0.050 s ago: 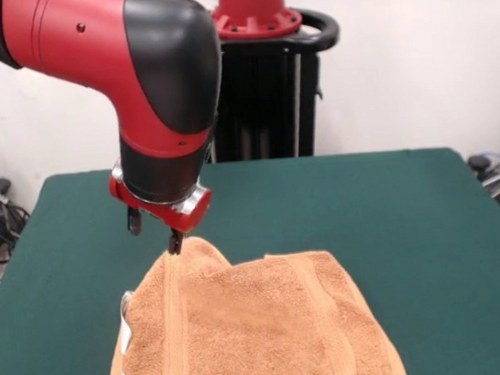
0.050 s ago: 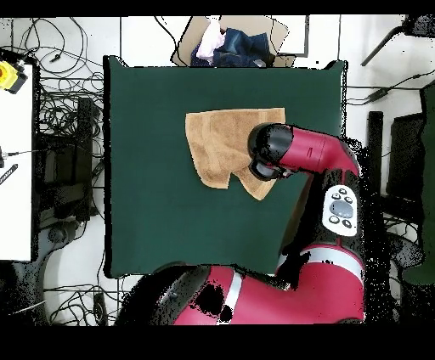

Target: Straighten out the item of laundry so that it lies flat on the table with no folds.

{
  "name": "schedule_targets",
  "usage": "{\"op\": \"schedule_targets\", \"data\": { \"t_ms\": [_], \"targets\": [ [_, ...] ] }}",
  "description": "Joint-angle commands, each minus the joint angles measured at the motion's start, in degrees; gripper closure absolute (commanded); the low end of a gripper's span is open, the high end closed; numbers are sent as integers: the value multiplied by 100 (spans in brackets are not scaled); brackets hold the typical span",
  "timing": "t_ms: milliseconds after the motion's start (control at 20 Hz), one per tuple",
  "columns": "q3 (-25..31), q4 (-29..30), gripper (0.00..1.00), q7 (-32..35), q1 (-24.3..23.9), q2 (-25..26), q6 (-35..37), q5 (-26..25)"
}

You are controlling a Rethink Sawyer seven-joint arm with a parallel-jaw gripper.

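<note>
We see hand (image 1: pixel 154 232) spread, one tip above towel (image 1: pixel 260 328) far edge; counter (image 1: pixel 424 227) open toward 3 o'clock.

You have bright, even room light in both views, with no hard shadows. A soft shadow lies on the bench (image 1: pixel 390 221) just under the tool (image 1: pixel 154 233). The arm (image 1: pixel 94 44) above it shows faint glare on its red shell.

Towel (image 1: pixel 251 325) near edge cut off by front view's bottom; arm (image 2: pixel 293 153) hides towel's corner and gripper overhead.
</note>
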Motion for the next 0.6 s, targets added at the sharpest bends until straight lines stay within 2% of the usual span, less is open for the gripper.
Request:
{"op": "schedule_targets", "data": {
  "t_ms": [50, 600],
  "targets": [
    [792, 423, 0, -5, -132, 282, -590, 21],
    [1214, 749, 0, 50, -311, 31, -773, 193]
  ]
}}
